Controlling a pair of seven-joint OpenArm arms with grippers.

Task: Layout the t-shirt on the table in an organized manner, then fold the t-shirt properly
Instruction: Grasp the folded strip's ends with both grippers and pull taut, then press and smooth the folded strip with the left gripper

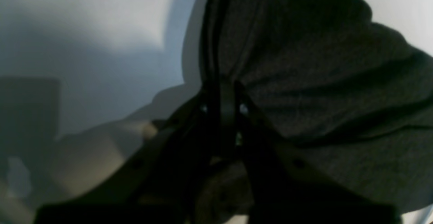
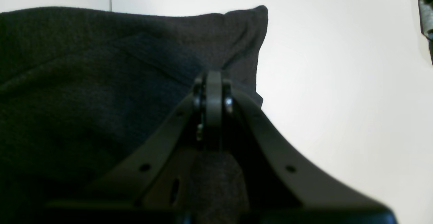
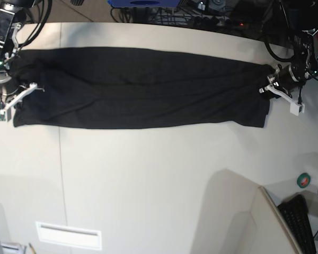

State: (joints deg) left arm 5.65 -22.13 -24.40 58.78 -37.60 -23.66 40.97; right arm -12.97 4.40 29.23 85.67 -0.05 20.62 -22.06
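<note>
The black t-shirt (image 3: 138, 90) lies stretched into a long, narrow band across the far half of the off-white table (image 3: 148, 180). My left gripper (image 3: 268, 79) sits at the band's right end, where the cloth bunches toward it. In the left wrist view its jaws (image 1: 225, 92) are shut on a gathered fold of the t-shirt (image 1: 321, 82). My right gripper (image 3: 32, 87) is at the band's left end. In the right wrist view it (image 2: 213, 78) is shut on the t-shirt (image 2: 84, 82) just below a corner, with bare table (image 2: 338, 82) beside it. No print shows.
A small white recessed panel (image 3: 69, 235) sits near the front left, and a thin seam line (image 3: 60, 159) runs toward it. A green tape roll (image 3: 303, 180) and a black keyboard (image 3: 302, 222) lie at the front right. Cables and a blue object (image 3: 143, 2) line the far edge.
</note>
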